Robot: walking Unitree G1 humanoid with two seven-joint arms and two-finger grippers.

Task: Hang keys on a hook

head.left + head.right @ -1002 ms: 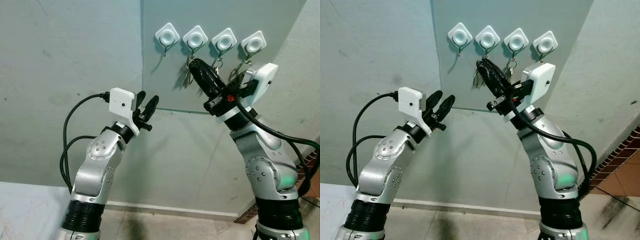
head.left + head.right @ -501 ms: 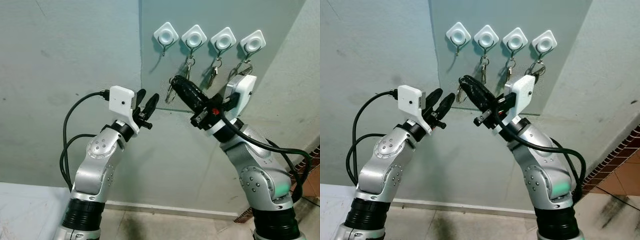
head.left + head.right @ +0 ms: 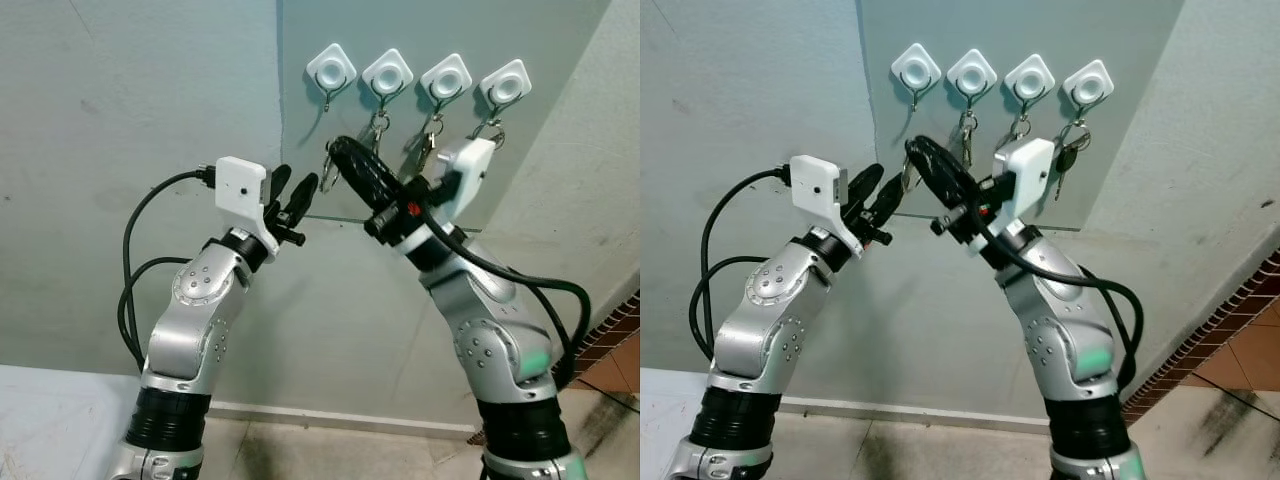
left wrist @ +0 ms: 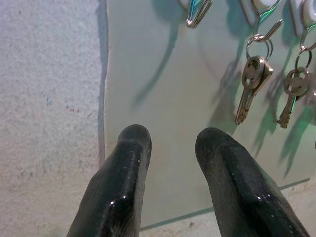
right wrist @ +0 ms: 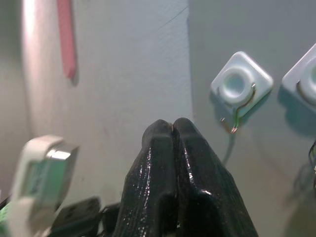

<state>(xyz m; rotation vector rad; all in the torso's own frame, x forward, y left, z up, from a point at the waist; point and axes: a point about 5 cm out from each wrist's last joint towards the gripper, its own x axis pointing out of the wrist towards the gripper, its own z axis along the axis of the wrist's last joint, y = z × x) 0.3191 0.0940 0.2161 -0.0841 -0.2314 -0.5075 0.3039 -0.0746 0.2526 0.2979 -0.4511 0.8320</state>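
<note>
Four white hooks sit in a row on a grey-green panel (image 3: pixel 340 120). The leftmost hook (image 3: pixel 332 68) is empty; the other three carry keys (image 3: pixel 378 128). My right gripper (image 3: pixel 335 149) is shut, with a small bunch of keys (image 3: pixel 327 170) dangling from its tip. It is below the empty hook (image 5: pixel 240 86). My left gripper (image 3: pixel 297 182) is open just left of the dangling keys, holding nothing. In the left wrist view its fingers (image 4: pixel 126 163) point at the panel below the empty hook (image 4: pixel 197 10).
The panel's lower edge (image 3: pixel 350 218) runs just behind both grippers. A plain wall (image 3: pixel 120 120) stretches to the left. Black cables (image 3: pixel 135 290) loop off both arms. Brick edging (image 3: pixel 620 320) and tiled floor (image 3: pixel 1230 400) lie at the lower right.
My right gripper has swung left with the keys, from under the second hook to under the leftmost one. The left gripper has risen slightly and stays open.
</note>
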